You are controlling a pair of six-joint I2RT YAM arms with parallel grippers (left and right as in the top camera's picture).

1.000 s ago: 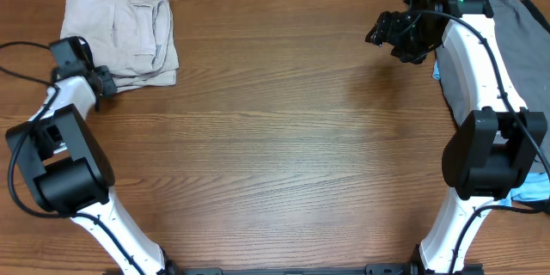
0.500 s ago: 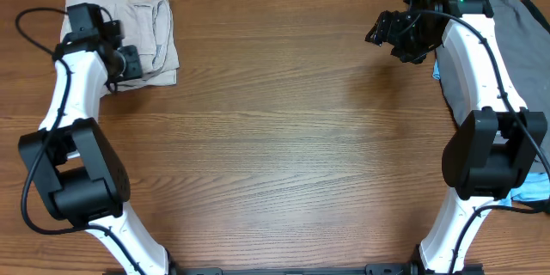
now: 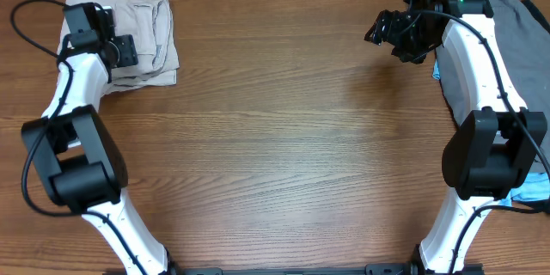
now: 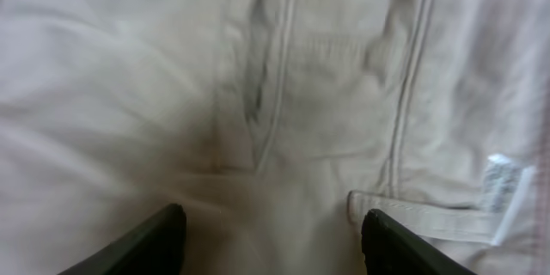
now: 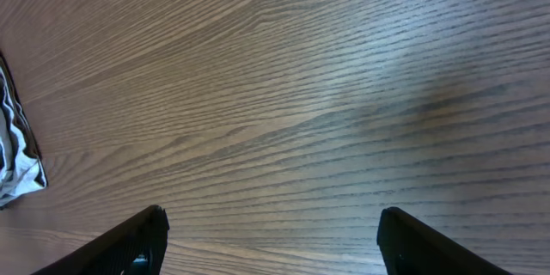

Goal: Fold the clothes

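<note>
While over the folded beige shorts (image 3: 148,33), left gripper (image 4: 271,234) part open; right gripper (image 5: 271,242) wide above the table (image 5: 309,94).

we see the left arm (image 3: 76,94) has swung up and in toward the far left corner of the table (image 3: 284,137). a second ago its left tool sat low at the lower left corner of the beige shorts; now the left tool (image 3: 123,51) hangs over the folded beige shorts (image 3: 155,21), above their left half. its fingers were together then and now stand apart; in the left wrist view the fingers (image 4: 155,242) flank plain cloth without pinching it. the black cable (image 3: 24,19), once lying flat to the left, now loops up beside the shorts.
</note>
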